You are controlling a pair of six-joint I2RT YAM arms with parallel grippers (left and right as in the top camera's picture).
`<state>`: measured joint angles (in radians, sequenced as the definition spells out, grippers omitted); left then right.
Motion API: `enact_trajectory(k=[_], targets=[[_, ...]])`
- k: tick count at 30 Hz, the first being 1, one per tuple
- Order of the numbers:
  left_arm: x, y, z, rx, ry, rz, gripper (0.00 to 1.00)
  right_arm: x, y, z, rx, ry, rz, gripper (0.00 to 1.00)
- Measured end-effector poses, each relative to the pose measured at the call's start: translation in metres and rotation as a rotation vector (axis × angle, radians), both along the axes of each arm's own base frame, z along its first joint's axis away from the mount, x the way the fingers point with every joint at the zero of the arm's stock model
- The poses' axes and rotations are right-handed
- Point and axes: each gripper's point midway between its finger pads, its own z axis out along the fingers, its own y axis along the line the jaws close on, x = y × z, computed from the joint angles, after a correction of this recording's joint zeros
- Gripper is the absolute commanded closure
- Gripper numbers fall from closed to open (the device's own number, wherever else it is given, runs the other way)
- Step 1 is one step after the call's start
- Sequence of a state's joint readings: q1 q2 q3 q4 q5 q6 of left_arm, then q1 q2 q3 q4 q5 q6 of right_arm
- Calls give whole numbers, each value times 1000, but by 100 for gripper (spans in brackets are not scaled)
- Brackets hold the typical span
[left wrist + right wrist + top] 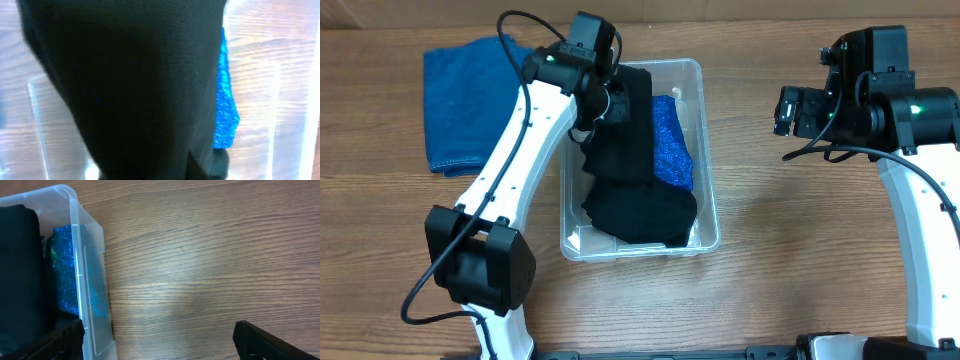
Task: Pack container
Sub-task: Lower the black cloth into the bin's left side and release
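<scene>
The clear plastic container (706, 170) sits mid-table. Inside it lie a black cloth (638, 200) and a bright blue sparkly cloth (672, 150) along its right side. My left gripper (607, 100) is over the container's far left part, shut on the upper end of the black cloth, which hangs down into the bin. In the left wrist view the black cloth (125, 85) fills the frame and hides the fingers; the blue cloth (225, 100) shows to its right. My right gripper (790, 110) is open and empty, right of the container (87, 280).
A folded blue towel (465, 100) lies on the wooden table at the far left. Bare wooden table (200, 265) lies between the container and my right arm.
</scene>
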<state>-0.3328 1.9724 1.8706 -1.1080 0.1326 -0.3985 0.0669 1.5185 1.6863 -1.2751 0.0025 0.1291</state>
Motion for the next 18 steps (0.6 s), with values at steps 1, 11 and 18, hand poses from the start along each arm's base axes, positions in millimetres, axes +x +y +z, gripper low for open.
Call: enact_trajectory(k=[1,11,18], targets=[[1,2,-6,14,12,5,53,0,0,0,0,1,-1,0],[9,44,9,179,29,56,50,-2,0,-1,3,9,0,0],[23,11,65,175,-189,-11,96,-2,0,-1,3,9,0,0]])
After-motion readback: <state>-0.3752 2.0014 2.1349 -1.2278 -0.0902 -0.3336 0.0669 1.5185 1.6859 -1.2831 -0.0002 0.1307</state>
